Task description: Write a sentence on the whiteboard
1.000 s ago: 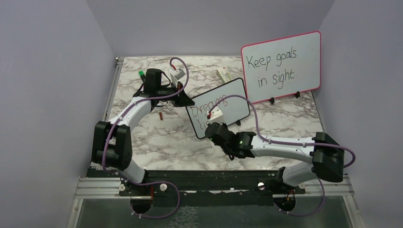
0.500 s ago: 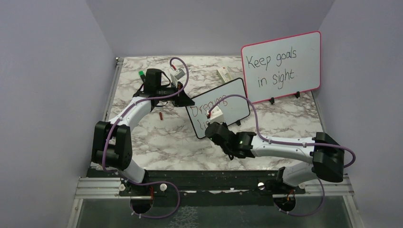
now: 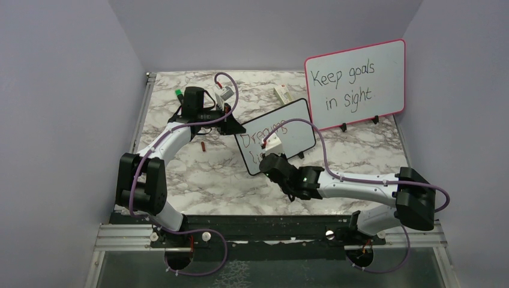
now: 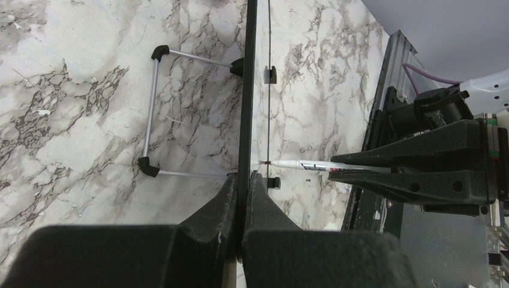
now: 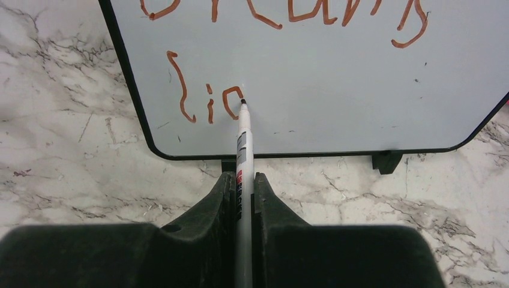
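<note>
Touching whiteboard (image 5: 336,78), marker (image 5: 242,144) tip, right-wrist view only

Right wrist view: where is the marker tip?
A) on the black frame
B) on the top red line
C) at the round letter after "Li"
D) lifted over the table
C: the marker in the right tool touches the whiteboard at that red loop.

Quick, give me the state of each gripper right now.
The left gripper: closed, clamped on the edge of the whiteboard.
The right gripper: closed, holding the marker, its tip on the whiteboard.
</note>
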